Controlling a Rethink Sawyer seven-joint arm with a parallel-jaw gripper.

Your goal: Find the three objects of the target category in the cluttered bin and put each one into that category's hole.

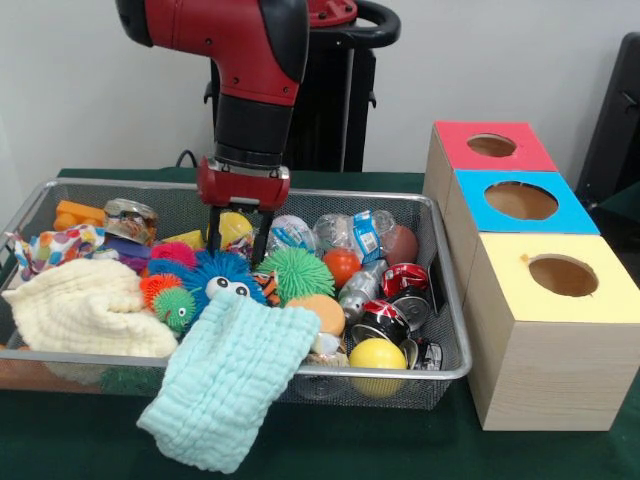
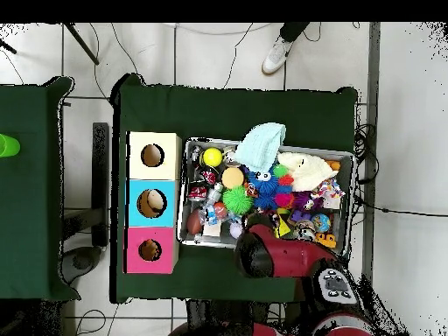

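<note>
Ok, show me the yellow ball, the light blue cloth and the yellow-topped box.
yellow ball (image 1: 377,354), front view, middle of its face.
light blue cloth (image 1: 228,385), front view, part hanging over the bin's front rim.
yellow-topped box (image 1: 520,360), front view, its wooden front side.

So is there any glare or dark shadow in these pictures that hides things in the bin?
Front view: even light, small bright glints on the crushed cans and clear plastic bottle, soft shadow under the pale green cloth; nothing hidden by glare. Overhead view: flat light with no strong shadows, but the red arm covers the wire bin's near edge.
</note>
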